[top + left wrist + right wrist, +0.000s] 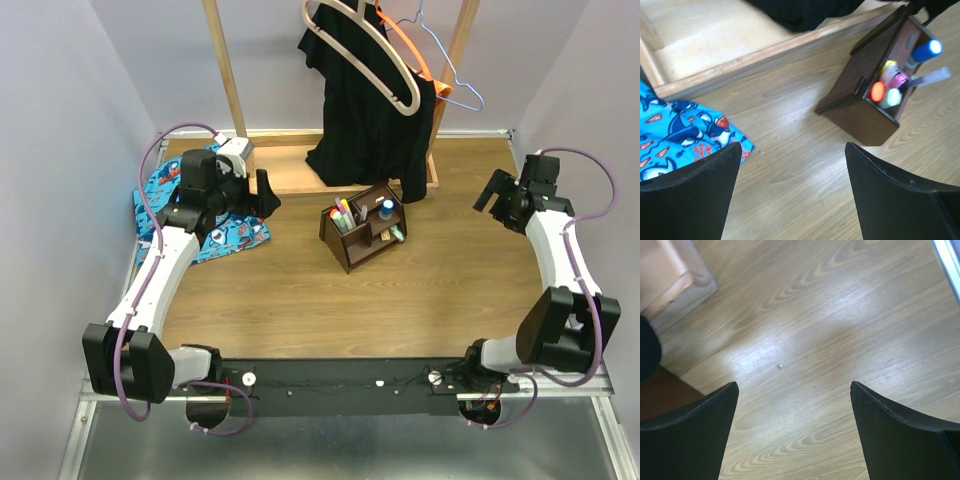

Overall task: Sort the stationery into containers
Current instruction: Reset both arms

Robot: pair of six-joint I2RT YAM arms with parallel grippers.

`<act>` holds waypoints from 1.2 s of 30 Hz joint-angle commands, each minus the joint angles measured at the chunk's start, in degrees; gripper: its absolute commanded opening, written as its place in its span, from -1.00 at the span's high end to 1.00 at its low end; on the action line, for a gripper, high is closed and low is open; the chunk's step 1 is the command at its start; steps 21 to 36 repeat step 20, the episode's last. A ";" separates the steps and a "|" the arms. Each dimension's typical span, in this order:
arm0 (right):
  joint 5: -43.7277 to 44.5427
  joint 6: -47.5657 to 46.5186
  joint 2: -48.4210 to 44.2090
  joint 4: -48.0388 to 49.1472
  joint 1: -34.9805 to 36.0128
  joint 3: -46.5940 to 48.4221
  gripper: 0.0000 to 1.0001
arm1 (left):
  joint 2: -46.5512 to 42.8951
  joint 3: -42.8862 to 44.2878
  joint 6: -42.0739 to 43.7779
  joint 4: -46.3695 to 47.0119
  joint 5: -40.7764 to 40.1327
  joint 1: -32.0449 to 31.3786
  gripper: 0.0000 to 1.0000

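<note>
Markers (878, 91) and blue bottle (926, 50) stand in organizer (362, 238) slots, mid-table. Left gripper (792, 165) and right gripper (794, 405) are both spread wide, holding nothing, well apart from it. Risk: a careless inward sweep clips the organizer and spills its contents.

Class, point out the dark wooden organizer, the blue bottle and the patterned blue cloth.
dark wooden organizer (870, 122): left wrist view, on its near end wall.
blue bottle (921, 52): left wrist view, on its blue body.
patterned blue cloth (680, 125): left wrist view, on the shark print.
</note>
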 commanded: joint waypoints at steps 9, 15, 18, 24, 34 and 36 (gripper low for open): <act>10.95 0.72 -3.09 -0.48 0.45 -0.20 -1.00 | 0.04 -3.95 0.19 1.96 -6.21 0.32 -0.97; 11.13 0.28 -4.41 1.11 0.45 -2.94 -1.00 | 1.53 -3.52 -0.43 2.66 -6.03 0.32 -0.97; 11.56 0.54 -3.97 1.73 0.45 -2.59 -1.00 | 1.97 -3.25 -0.17 3.10 -6.29 0.32 -0.97; 11.83 0.89 -3.62 1.90 0.45 -1.81 -1.00 | 2.32 -3.08 -0.08 3.27 -6.56 0.32 -0.97; 11.83 0.89 -3.62 1.90 0.45 -1.81 -1.00 | 2.32 -3.08 -0.08 3.27 -6.56 0.32 -0.97; 11.83 0.89 -3.62 1.90 0.45 -1.81 -1.00 | 2.32 -3.08 -0.08 3.27 -6.56 0.32 -0.97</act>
